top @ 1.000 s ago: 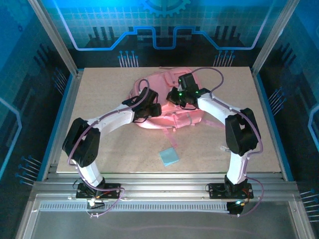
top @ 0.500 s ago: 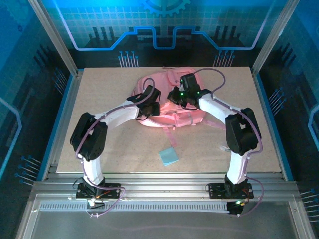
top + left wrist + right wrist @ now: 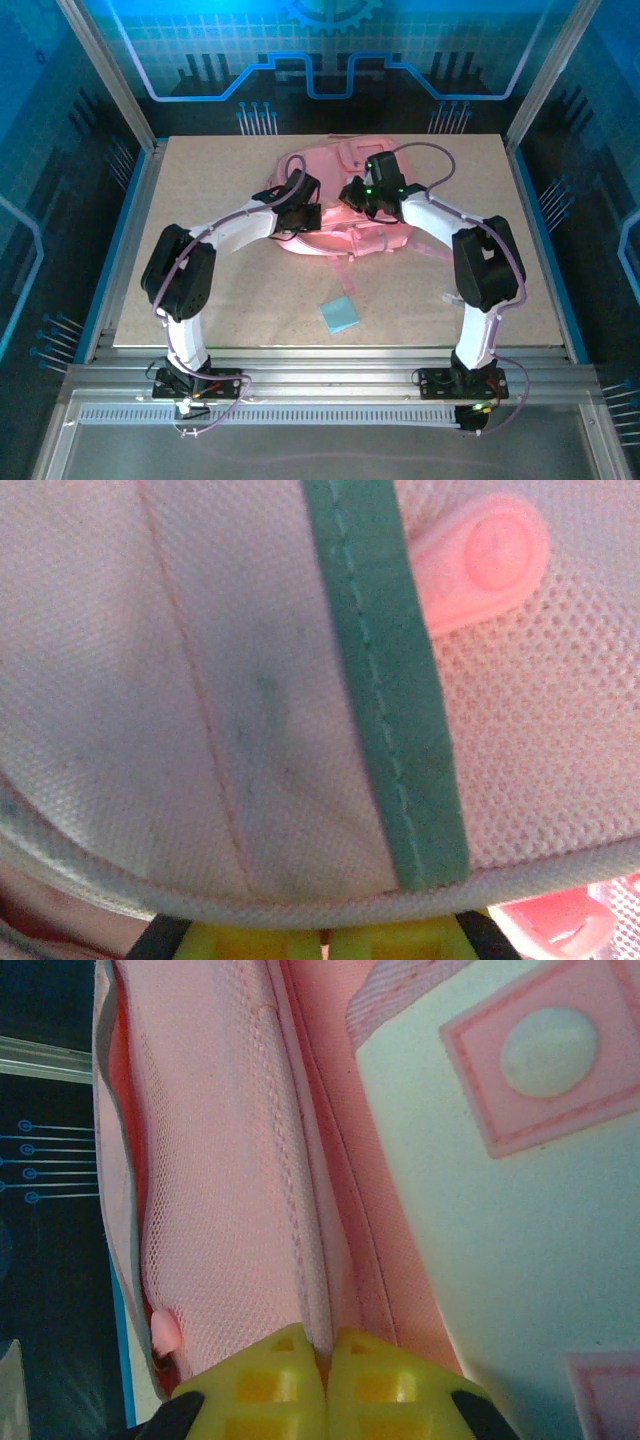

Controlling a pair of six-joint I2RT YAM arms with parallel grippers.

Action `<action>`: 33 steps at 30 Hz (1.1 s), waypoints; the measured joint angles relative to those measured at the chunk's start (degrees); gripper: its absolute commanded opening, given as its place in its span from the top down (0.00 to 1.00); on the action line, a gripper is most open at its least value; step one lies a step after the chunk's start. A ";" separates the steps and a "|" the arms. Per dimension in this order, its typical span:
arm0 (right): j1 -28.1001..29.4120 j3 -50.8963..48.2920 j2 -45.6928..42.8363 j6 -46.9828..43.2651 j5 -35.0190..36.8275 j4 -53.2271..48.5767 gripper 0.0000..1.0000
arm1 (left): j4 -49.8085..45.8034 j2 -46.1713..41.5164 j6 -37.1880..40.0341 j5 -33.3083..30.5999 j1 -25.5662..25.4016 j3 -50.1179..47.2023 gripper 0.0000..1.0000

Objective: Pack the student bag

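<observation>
Pink student bag (image 3: 350, 238) lies flat at the table's (image 3: 200, 170) far middle, long axis left-right, straps toward the near edge. Left gripper (image 3: 310, 215) is clenched at its piped rim; right gripper (image 3: 352, 195) pinches a fabric fold. A light-blue square (image 3: 338, 315) lies well apart, nearer.

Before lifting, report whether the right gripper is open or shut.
Shut: right gripper pinches a fold of the large soft pink fabric backpack, its yellow fingers meeting.

Beige tabletop (image 3: 250, 300) inside aluminium frame (image 3: 108, 90), blue-lit circuit-pattern walls (image 3: 330, 50) behind.
</observation>
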 measured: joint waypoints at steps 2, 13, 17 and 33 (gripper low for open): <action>-0.48 -0.04 0.00 -1.11 -0.83 -0.09 1.00 | -0.52 -0.28 1.18 2.43 0.98 0.11 1.00; -3.87 5.95 1.27 -12.41 -6.27 -8.70 1.00 | -14.25 0.52 16.94 7.78 8.20 9.05 1.00; -3.96 11.06 3.74 -15.63 -6.34 -13.99 1.00 | -14.32 0.66 17.35 8.15 7.93 9.11 1.00; -7.23 24.46 11.56 -18.14 -1.53 -19.04 0.33 | -11.23 -2.29 8.48 21.16 -1.20 8.28 1.00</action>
